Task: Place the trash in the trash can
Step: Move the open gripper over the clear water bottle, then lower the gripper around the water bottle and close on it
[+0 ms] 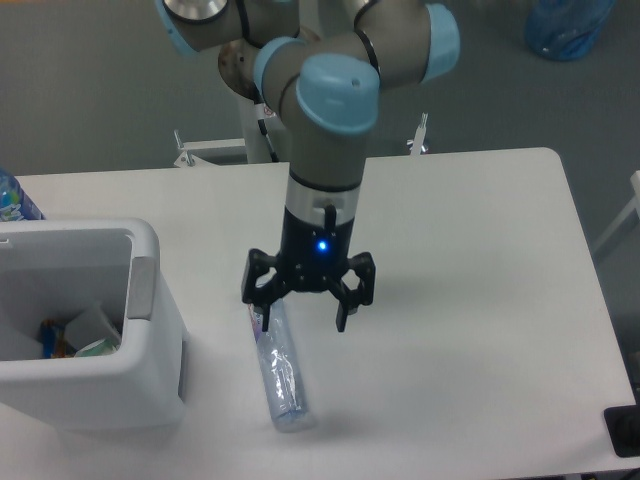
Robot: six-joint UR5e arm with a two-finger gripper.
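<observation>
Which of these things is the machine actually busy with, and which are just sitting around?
Part of the job:
- slim water bottle, lying on the table
- trash can, at the left, already holding some rubbish
- pincer, open, above the bottle's upper end

Just lying about:
- blue-labelled bottle behind the can
- blue bag on the floor
- table itself

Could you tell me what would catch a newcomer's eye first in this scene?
The robot arm's black gripper stands out first, its blue light glowing and its fingers spread wide, high over the middle of the white table. Below its left-side finger lies a clear water bottle on its side, running toward the table's near edge. At the left edge sits a big white trash can, open at the top with scraps inside.
</observation>
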